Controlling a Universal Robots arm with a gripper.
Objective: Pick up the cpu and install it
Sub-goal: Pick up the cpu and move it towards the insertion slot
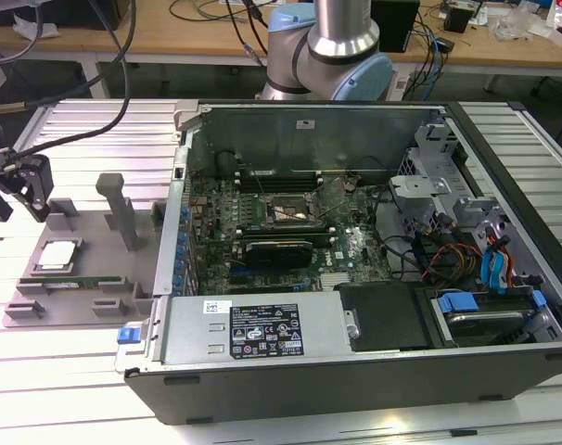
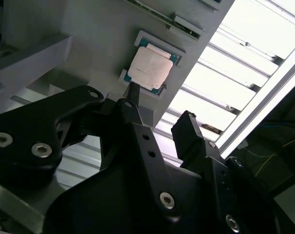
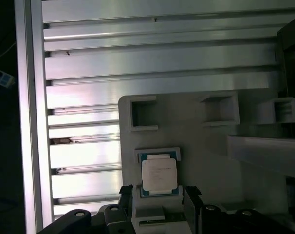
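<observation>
1. Two fingers (image 3: 126, 194) of the gripper (image 3: 158, 192) are standing spread apart, gripping nothing.
2. The cpu (image 3: 159, 175) is lying flat in a pocket (image 3: 157, 152) of the grey tray (image 3: 211, 161), just beyond the fingertips and lined up between them, untouched.
3. Closing off-centre is probably risking a finger catching the pocket rim, tipping the cpu or letting it slip.
</observation>
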